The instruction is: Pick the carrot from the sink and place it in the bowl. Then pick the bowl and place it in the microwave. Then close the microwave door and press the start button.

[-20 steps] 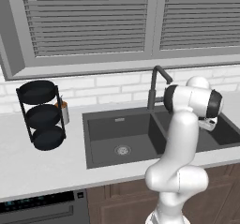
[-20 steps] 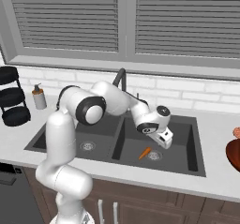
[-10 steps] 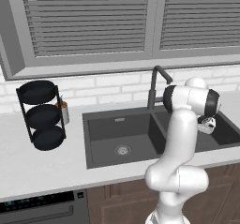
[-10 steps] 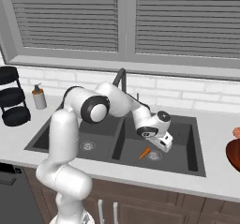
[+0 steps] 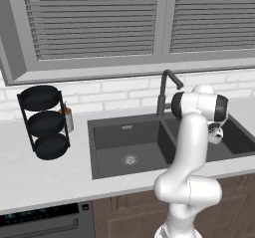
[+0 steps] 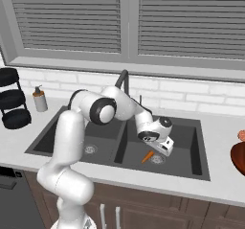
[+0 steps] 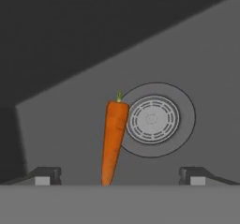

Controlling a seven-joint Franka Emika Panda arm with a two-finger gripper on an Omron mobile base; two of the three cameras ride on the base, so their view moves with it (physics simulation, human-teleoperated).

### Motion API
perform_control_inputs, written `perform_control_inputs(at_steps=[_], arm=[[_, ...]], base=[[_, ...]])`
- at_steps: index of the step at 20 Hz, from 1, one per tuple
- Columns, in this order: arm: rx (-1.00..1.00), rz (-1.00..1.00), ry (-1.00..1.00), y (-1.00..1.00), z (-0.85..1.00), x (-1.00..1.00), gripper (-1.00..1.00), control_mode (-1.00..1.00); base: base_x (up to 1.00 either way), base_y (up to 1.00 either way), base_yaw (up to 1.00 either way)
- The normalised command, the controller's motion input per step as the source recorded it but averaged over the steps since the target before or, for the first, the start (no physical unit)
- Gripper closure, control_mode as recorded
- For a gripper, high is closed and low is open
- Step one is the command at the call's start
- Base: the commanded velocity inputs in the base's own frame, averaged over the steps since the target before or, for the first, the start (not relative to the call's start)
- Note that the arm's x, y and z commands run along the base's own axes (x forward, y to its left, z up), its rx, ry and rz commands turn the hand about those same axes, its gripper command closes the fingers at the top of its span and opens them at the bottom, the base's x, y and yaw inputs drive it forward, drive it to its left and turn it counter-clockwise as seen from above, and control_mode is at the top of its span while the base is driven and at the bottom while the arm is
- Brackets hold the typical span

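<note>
- In the right basin of the sink (image 6: 191, 142), the end effector (image 7: 120, 175) is hanging well above the floor with its two fingertips (image 7: 44, 175) spread wide and nothing between them.
- Below those fingertips, the carrot (image 7: 114, 141) is lying flat on the basin floor, its thin end pointing toward the camera on the hand and its green-tipped thick end resting against the edge of the round drain (image 7: 152, 119).
- Judging by its look, the carrot is going to be light, stiff and smooth, so it is likely to roll or squirt out if pinched near the taper; the thicker upper half is looking like the safer place to clamp, across its width.
- The raised ring of the drain is touching the carrot's one side, so a fingertip coming down there may be catching on the metal; the opposite side is bare floor.
- Around it, the dark basin walls are standing close, leaving limited room for the wrist to tilt.
- Behind the divider, the faucet (image 6: 123, 79) is arching over the sink, near the arm's forearm, and any lift needs to be clearing it.
- Farther right on the tabletop (image 6: 220, 175), the bowl (image 6: 238, 157) is sitting at the picture's edge, well apart from the carrot.
- Far left, a soap bottle (image 6: 40, 99) and a black three-tier rack (image 6: 13, 98) are standing out of the way.
</note>
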Motion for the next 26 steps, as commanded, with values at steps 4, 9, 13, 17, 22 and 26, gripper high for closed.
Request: perform_control_inputs(at_steps=[4, 9, 13, 17, 22, 26], arm=[[0.0, 0.02, 0.0, 0.09, -0.25, 0.3, -1.0, -1.0], [0.0, 0.0, 0.0, 0.0, -0.28, 0.0, -1.0, -1.0], [0.0, 0.0, 0.0, 0.0, -0.32, 0.0, -1.0, -1.0], [0.0, 0.0, 0.0, 0.02, -0.28, 0.0, -1.0, -1.0], [0.0, 0.0, 0.0, 0.09, -0.1, 0.0, -1.0, -1.0], [0.0, 0.0, 0.01, 0.26, 0.0, 0.0, -1.0, -1.0]], base=[[0.0, 0.0, 0.0], [0.0, 0.0, 0.0], [0.0, 0.0, 0.0], [0.0, 0.0, 0.0], [0.0, 0.0, 0.0], [0.0, 0.0, 0.0]])
